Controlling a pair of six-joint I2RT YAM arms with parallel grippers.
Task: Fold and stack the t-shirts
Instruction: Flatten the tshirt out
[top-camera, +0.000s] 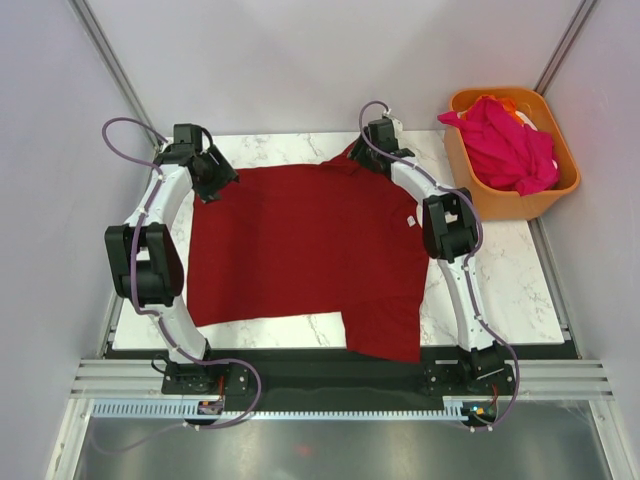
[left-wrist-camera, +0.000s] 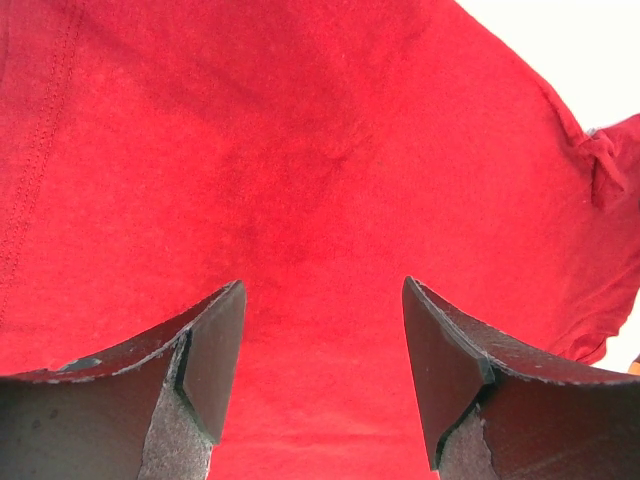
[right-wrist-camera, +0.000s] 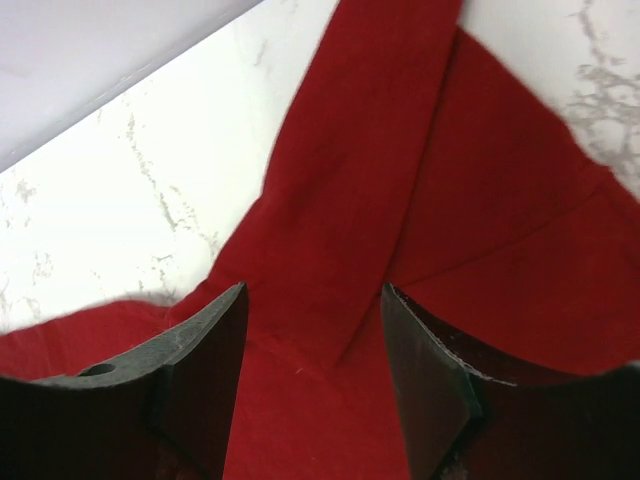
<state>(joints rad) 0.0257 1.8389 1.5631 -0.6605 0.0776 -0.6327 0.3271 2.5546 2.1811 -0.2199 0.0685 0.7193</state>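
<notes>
A dark crimson t-shirt lies spread on the marble table, with a small white label near its right edge and one corner hanging over the near edge. My left gripper is open over the shirt's far left corner; in the left wrist view its jaws stand wide apart over red cloth. My right gripper is open over the far right corner, above a folded strip of cloth. A magenta t-shirt lies bunched in the orange tub.
The orange tub stands at the table's far right corner. White marble shows beside the shirt's far edge. Grey walls enclose the table on three sides, and a black strip runs along the near edge.
</notes>
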